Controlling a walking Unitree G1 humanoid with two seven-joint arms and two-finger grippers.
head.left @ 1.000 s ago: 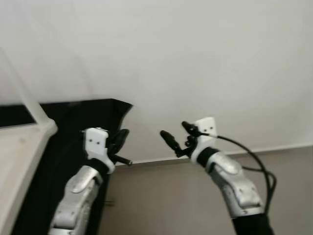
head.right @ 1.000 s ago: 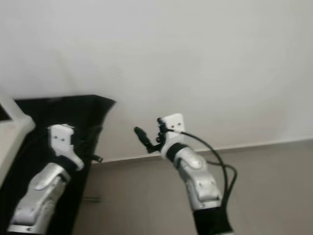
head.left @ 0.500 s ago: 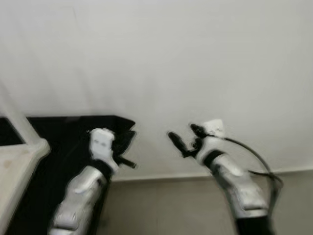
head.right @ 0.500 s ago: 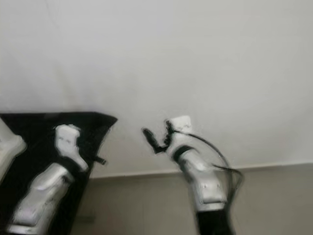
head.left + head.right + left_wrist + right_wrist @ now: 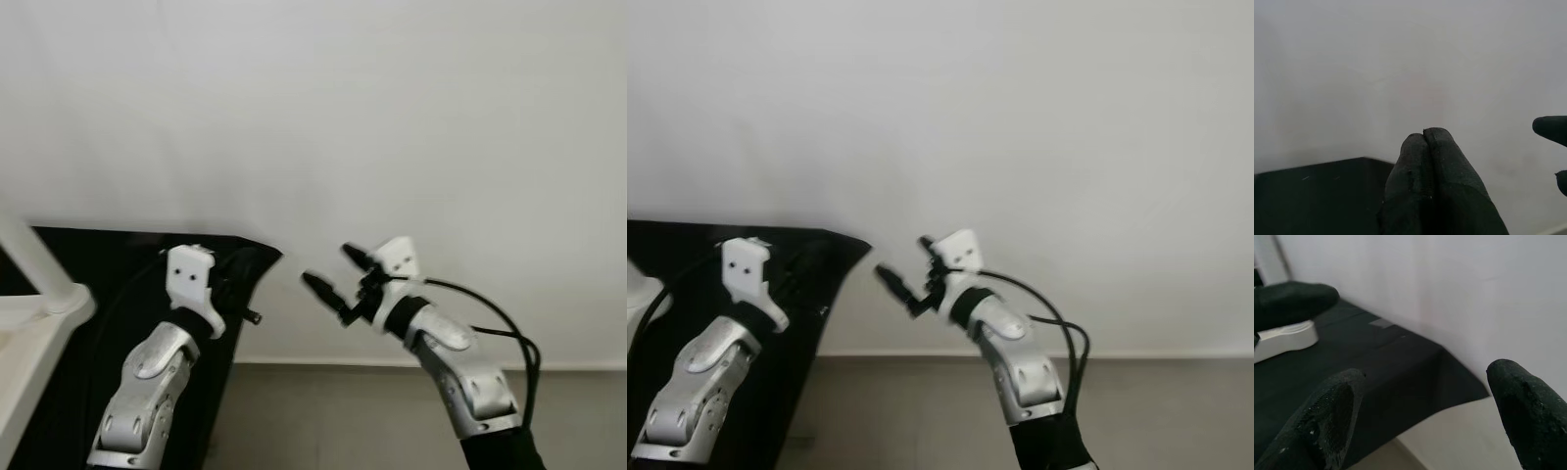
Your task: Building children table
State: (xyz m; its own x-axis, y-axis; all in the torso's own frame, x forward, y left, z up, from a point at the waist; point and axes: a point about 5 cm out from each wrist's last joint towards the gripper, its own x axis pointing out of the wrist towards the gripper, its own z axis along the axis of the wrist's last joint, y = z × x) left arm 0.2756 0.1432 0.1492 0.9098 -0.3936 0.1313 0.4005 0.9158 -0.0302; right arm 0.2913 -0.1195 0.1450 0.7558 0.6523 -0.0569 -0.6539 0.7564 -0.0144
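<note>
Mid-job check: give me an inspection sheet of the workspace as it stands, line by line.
Surface: black cloth-covered surface at the robot's left, its corner against the white wall.
Job's things: white table part, with a tube-like leg and a flat pale panel, on the black surface at far left.
Clutter: nothing seen.
Grippers: left gripper raised over the black surface, fingers pressed together, holding nothing. Right gripper raised before the wall, fingers spread, empty.
Cables: black cable loops along the right arm's wrist.
Surroundings: plain white wall; greyish floor below it.
</note>
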